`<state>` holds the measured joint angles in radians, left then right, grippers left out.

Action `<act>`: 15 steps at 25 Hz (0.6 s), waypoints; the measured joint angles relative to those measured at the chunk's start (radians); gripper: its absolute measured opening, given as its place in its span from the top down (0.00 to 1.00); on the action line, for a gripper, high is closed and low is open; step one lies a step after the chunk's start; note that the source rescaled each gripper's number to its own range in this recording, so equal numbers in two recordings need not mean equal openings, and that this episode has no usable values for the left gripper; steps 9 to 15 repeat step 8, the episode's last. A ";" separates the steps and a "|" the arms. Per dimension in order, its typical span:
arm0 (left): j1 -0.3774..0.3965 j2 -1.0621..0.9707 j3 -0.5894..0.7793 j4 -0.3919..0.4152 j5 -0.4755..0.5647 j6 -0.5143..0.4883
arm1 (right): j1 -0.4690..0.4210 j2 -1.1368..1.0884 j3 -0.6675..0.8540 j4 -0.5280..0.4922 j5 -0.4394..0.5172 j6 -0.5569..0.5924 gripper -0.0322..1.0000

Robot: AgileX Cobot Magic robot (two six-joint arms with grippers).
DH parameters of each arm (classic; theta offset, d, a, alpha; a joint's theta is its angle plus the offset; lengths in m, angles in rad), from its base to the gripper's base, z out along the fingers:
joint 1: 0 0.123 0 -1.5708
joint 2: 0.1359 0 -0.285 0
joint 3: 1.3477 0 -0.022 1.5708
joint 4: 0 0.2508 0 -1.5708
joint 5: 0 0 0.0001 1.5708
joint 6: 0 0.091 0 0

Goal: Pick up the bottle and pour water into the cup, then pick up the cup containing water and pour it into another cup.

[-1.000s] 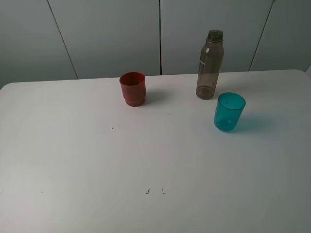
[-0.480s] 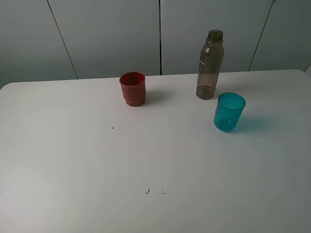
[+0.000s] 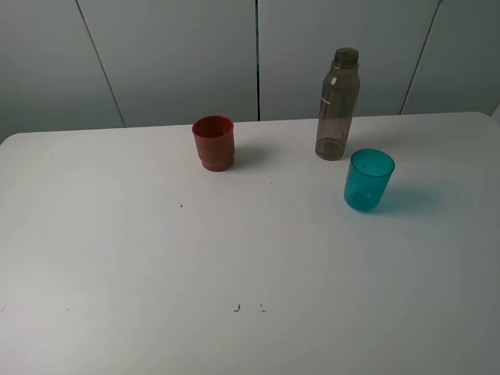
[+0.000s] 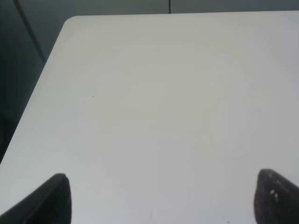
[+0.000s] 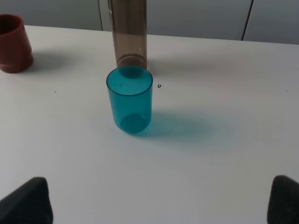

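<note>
The smoky grey-brown bottle (image 3: 337, 105) stands upright at the back right of the white table (image 3: 117, 258). Just in front of it and slightly to the right is the teal cup (image 3: 368, 180), upright. The red cup (image 3: 213, 142) stands upright at the back centre-left. Neither arm shows in the high view. In the right wrist view the teal cup (image 5: 130, 100) stands ahead with the bottle (image 5: 128, 35) behind it and the red cup (image 5: 14, 43) off to one side; my right gripper (image 5: 159, 200) is open with nothing between its fingers. My left gripper (image 4: 161, 198) is open over bare table.
Grey wall panels (image 3: 172, 55) rise behind the table's back edge. The left wrist view shows the table's rounded corner (image 4: 70, 21) with a dark drop beyond it. Small dark specks (image 3: 237, 308) mark the tabletop near the front.
</note>
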<state>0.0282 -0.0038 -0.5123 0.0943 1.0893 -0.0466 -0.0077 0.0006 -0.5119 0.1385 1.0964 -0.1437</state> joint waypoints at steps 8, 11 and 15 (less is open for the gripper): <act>0.000 0.000 0.000 0.000 0.000 0.000 | 0.000 0.000 0.000 0.000 0.000 0.000 0.00; 0.000 0.000 0.000 0.000 0.000 0.000 | 0.000 0.000 0.000 0.000 0.000 0.000 0.00; 0.000 0.000 0.000 0.000 0.000 0.000 | 0.000 0.000 0.000 0.000 0.000 0.000 0.00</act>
